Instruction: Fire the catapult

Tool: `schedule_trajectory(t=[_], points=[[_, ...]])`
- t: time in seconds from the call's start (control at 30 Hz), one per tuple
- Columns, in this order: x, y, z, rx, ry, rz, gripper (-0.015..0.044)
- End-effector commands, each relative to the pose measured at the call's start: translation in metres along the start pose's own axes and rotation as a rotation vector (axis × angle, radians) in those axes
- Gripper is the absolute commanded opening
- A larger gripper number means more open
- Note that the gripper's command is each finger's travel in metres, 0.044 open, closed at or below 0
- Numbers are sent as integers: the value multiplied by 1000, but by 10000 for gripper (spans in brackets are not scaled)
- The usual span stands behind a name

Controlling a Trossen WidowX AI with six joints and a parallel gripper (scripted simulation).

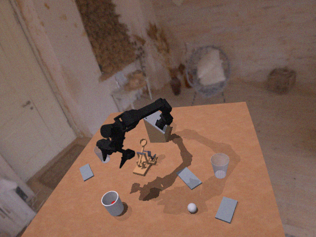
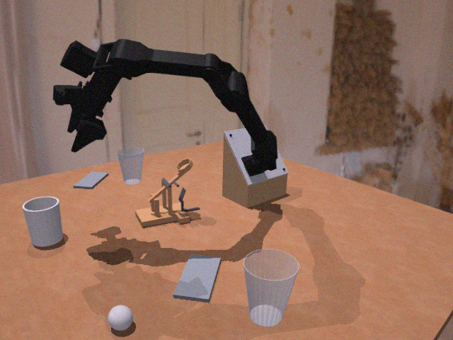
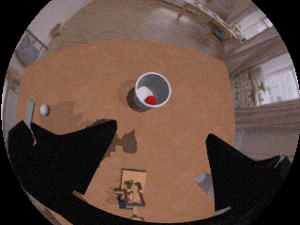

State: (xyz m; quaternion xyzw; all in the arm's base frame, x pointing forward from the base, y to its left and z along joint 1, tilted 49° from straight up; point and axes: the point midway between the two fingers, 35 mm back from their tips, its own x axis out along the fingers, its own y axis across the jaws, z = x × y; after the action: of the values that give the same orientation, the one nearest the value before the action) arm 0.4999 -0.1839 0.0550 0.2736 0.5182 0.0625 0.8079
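Note:
The white mug (image 1: 113, 210) (image 2: 43, 227) (image 3: 167, 85) stands near the table's front left. A small red ball (image 1: 113, 202) (image 3: 150, 97) lies inside it. The wooden catapult (image 1: 143, 160) (image 2: 166, 208) (image 3: 130, 189) stands mid-table with its arm raised and its ring cup empty. My gripper (image 1: 114, 159) (image 2: 82, 133) (image 3: 163, 133) is open and empty. It hangs high above the table, left of the catapult and between it and the mug. In the wrist view the mug lies ahead of the fingers and the catapult shows at the bottom.
A white ball (image 1: 191, 208) (image 2: 119, 317) (image 3: 44, 111) lies near the front edge. Two clear cups (image 1: 219, 165) (image 2: 270, 285) (image 2: 130, 165) stand on the table, one partly behind my gripper in the top view. Flat grey plates (image 1: 86, 171) (image 1: 189, 177) (image 1: 226, 209) (image 2: 197, 277) (image 2: 90, 179) lie about. The arm's base block (image 1: 155, 134) (image 2: 238, 183) stands behind the catapult.

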Motion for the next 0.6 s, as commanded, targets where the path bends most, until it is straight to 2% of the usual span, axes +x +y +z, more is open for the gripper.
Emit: schedule_trajectory(t=[0.0,0.3,0.57], points=[[-2,-17,15,97,-47,27,440],[-2,-37,13,281,-163,103,440],[-3,-39,12,296,-172,111,440]])
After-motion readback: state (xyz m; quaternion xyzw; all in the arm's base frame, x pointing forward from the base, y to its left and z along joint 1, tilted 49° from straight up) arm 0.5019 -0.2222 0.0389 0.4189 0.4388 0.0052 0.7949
